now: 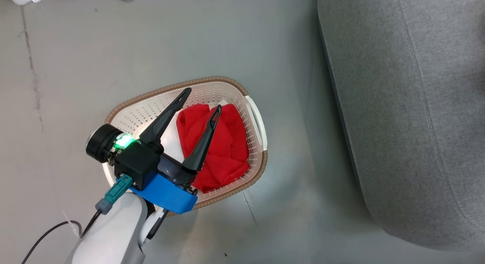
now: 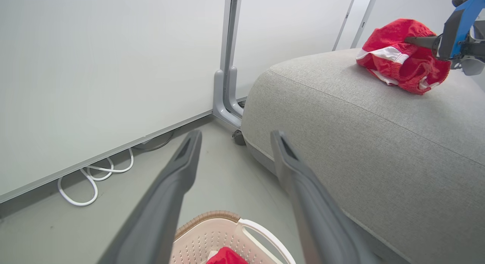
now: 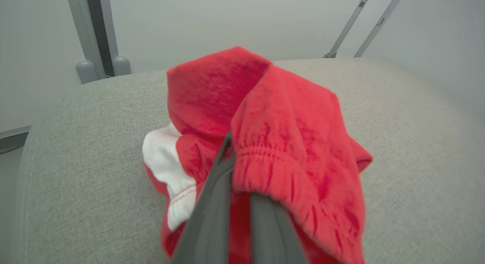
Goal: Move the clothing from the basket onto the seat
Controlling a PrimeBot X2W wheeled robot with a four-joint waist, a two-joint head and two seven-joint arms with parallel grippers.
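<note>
The cream basket [image 1: 159, 91] with a brown rim stands on the grey floor, and one red piece of clothing [image 1: 223, 150] lies bunched in its right half. My left gripper [image 1: 203, 99] hangs open above it, fingers spread, holding nothing. In the left wrist view that gripper [image 2: 235, 134] points past the basket [image 2: 212, 233] toward the wall. A second red garment [image 2: 401, 59] with white trim rests on the light grey seat [image 2: 360, 142]. My right gripper [image 3: 237, 154] is shut on this garment [image 3: 284, 116], whose fabric drapes over one finger on the seat [image 3: 94, 161].
The seat [image 1: 409, 105] stands to the right of the basket with a strip of floor between them. A white panel wall with a grey post foot [image 2: 227, 93] runs behind. A looped white cable [image 2: 91, 180] lies on the floor by the wall.
</note>
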